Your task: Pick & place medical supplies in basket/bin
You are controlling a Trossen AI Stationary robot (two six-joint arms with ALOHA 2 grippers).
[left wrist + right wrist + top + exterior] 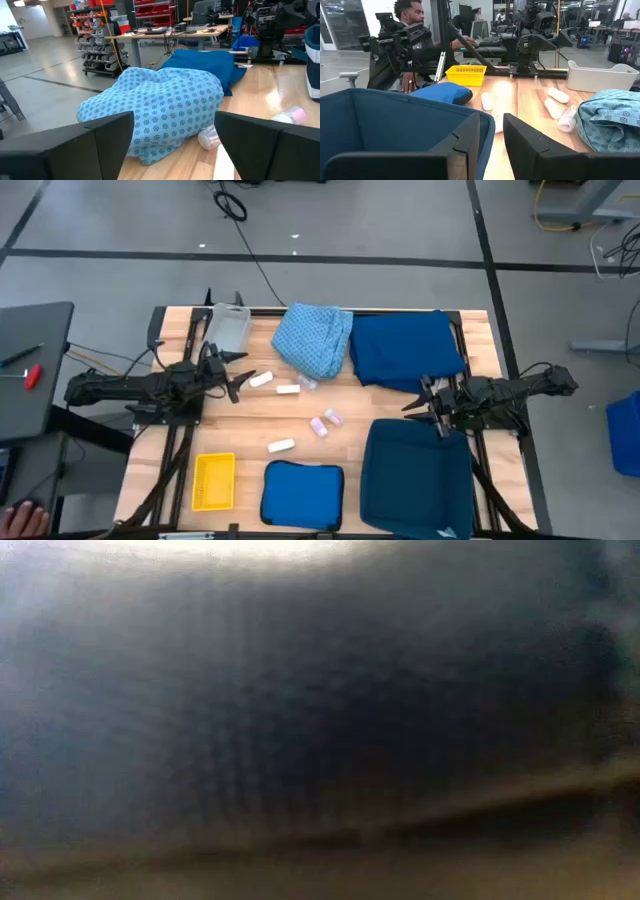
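Several small white and pale pink packets (288,390) lie scattered on the wooden table. The light blue patterned cloth (315,340) is bunched at the far side, its edge against the dark blue cloth (405,350). The grey tray (228,328) stands far left, the yellow mesh basket (213,480) near left and the dark blue bin (415,475) near right. My left gripper (238,380) hovers open by the nearest packets, facing the patterned cloth (160,110). My right gripper (415,398) hangs over the bin's far rim (395,115), its fingers a narrow gap apart with nothing between them.
A flat blue pad (302,495) lies between basket and bin. A clear vial (207,137) rests at the foot of the patterned cloth. A person (410,20) sits beyond the table's left side. Something dark and close fills the low view. Bare wood shows around the packets.
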